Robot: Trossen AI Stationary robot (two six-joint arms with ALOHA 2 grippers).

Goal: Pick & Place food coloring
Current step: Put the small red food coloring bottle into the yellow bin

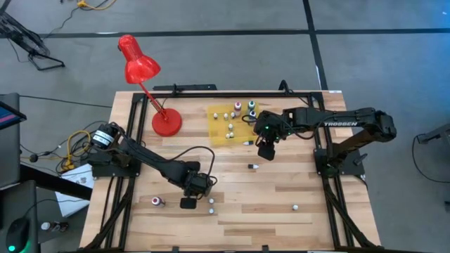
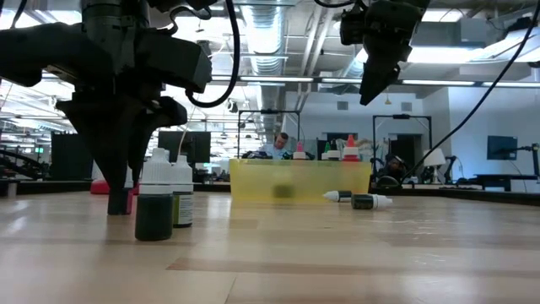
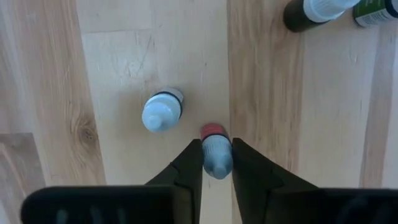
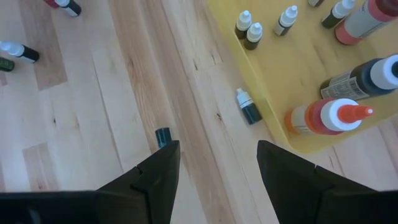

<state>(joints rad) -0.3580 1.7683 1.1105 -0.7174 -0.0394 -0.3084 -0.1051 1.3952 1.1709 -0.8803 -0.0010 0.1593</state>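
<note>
The left hand [image 3: 217,163] is lowered over the near left part of the wooden tabletop [image 1: 281,204], and its two dark fingers [image 3: 186,171] are seen pressed against either side of a small red bottle [image 3: 215,154] with a pale cap, which stands upright between them. Just beside that bottle, apart from the fingers, another small capped bottle [image 3: 163,111] stands on the wood. In the high view, the left hand [image 1: 188,202] is placed between a bottle lying to its left [image 1: 157,202] and pale-capped ones to its right [image 1: 211,201].

The right hand [image 4: 217,171] is held above the tabletop near the front edge of the yellow mat [image 1: 218,130], with its fingers [image 4: 158,171] spread wide and nothing between them. Below it a small dark bottle [image 4: 249,107] is seen lying on the wood just beside the mat's edge, and a dark cap-like piece [image 4: 163,136] sits on the wood near one finger.

Several food coloring bottles [image 4: 247,28] are stood on the mat, with larger ones among them, one an orange-capped bottle [image 4: 323,117]. More small bottles are scattered on the bare wood, one near the middle [image 1: 252,166] and one toward the near right [image 1: 295,208]. In the low view two dark green bottles [image 2: 164,203] are seen upright in the foreground. A red desk lamp [image 1: 144,84] is stood left of the mat.
</note>
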